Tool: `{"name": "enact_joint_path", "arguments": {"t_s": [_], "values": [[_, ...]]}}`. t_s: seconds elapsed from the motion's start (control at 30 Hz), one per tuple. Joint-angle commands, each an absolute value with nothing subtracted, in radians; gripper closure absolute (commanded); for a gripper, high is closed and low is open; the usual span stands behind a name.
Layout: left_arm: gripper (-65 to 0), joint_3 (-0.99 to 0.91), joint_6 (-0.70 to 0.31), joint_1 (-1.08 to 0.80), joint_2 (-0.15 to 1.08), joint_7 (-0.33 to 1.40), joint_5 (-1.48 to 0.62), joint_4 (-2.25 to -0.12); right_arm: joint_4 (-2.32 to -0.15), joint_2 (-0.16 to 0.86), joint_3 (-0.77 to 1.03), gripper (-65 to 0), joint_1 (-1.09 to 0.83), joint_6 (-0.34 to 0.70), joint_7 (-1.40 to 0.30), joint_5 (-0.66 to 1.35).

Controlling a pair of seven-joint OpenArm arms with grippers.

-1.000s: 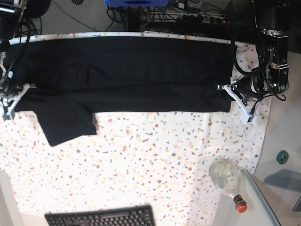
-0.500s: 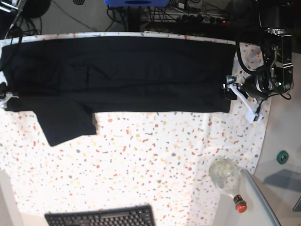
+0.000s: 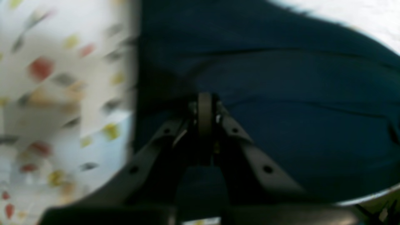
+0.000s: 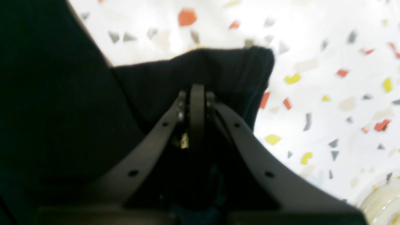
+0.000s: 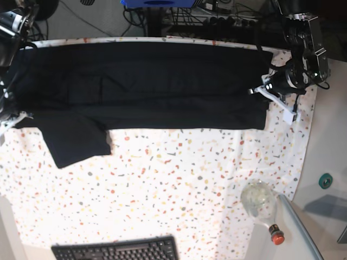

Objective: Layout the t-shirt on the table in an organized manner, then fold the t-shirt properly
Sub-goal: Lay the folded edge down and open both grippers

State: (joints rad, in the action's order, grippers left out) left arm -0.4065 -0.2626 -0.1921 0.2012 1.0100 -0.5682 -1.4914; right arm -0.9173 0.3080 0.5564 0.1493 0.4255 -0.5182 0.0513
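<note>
Across the far half of the tabletop (image 5: 162, 179) the shirt (image 5: 141, 86) lies as a wide dark band, one sleeve hanging toward the near side at the base view's left. At the band's right end the left claw (image 5: 267, 91) sits with jaws together, pinched on the shirt's edge; its wrist view shows the closed tips (image 3: 204, 109) against dark cloth. At the opposite end the right claw (image 4: 197, 100) is likewise clamped on a folded corner of the shirt. A keyboard (image 5: 116, 250) and a bottle (image 5: 263, 208) lie near the front edge, well apart from the shirt.
</note>
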Motion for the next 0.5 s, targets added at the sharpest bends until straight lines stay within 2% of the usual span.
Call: {"name": "enact_joint_path", "arguments": {"t_s": [0.0, 0.1, 0.2, 0.3, 0.37, 0.47], "values": [[0.0, -0.407, -0.266, -0.179, 0.209, 0.998, -0.582, -1.481, -0.920, 0.338, 0.556, 0.0, 0.180, 0.420, -0.484, 0.059], [0.0, -0.397, -0.266, -0.174, 0.217, 0.975, -0.581, -1.389, -0.840, 0.355, 0.556, 0.0, 0.199, 0.418, -0.438, 0.058], [0.0, -0.314, -0.266, -0.179, 0.263, 0.857, -0.581, -1.326, -0.699, 0.387, 0.555, 0.0, 0.237, 0.418, -0.390, 0.058], [0.0, -0.285, -0.266, -0.194, 0.271, 0.840, -0.588, -1.336, -0.624, 0.412, 0.555, 0.0, 0.278, 0.418, -0.351, 0.058], [0.0, -0.285, -0.266, -0.200, 0.266, 0.840, -0.588, -1.388, -0.671, 0.414, 0.562, 0.0, 0.286, 0.418, -0.354, 0.058], [0.0, -0.285, -0.266, -0.217, 0.268, 0.842, -0.590, -1.466, -0.858, 0.403, 0.564, 0.0, 0.265, 0.418, -0.423, 0.059]]}}
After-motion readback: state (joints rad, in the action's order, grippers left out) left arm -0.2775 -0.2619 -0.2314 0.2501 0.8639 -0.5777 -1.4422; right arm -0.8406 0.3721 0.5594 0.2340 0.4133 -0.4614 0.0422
